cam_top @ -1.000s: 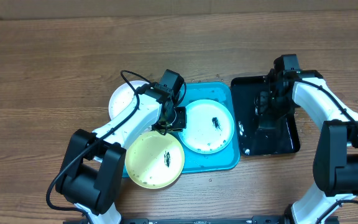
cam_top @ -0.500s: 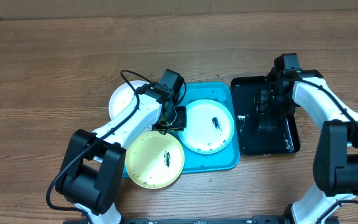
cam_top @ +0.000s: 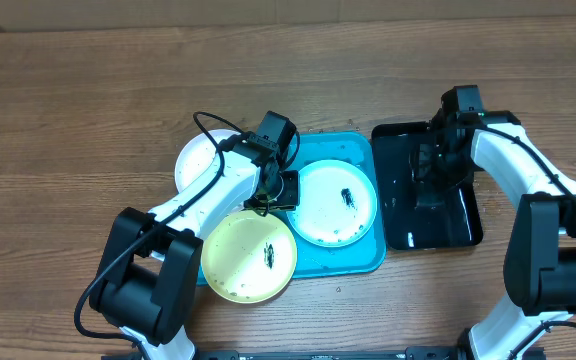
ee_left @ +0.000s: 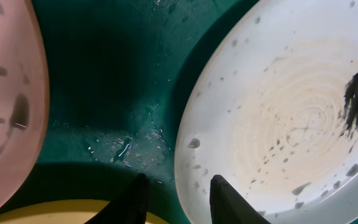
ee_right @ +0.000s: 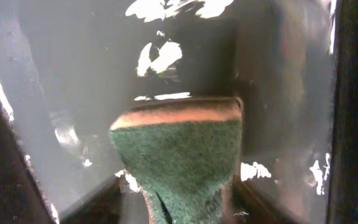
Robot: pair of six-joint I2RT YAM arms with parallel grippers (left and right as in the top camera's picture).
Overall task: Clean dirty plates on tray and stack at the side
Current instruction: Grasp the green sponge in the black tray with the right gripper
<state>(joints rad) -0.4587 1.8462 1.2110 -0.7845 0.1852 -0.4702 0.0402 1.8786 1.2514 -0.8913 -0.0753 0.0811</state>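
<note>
Plate (cam_top: pixel 335 203) on tray (cam_top: pixel 353 258), right pincer (ee_right: pixel 182 202) gripping sponge (ee_right: pixel 179 146)

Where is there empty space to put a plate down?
Bare wood runs along the far side of the table and left of the white plate. The blue tray is crowded: mint plate, yellow plate, left fingers. The black tray holds the right fingers and sponge.

Only a narrow strip of bare tray (ee_left: pixel 114 93) lies open between the crowding plates (ee_left: pixel 278 124).
</note>
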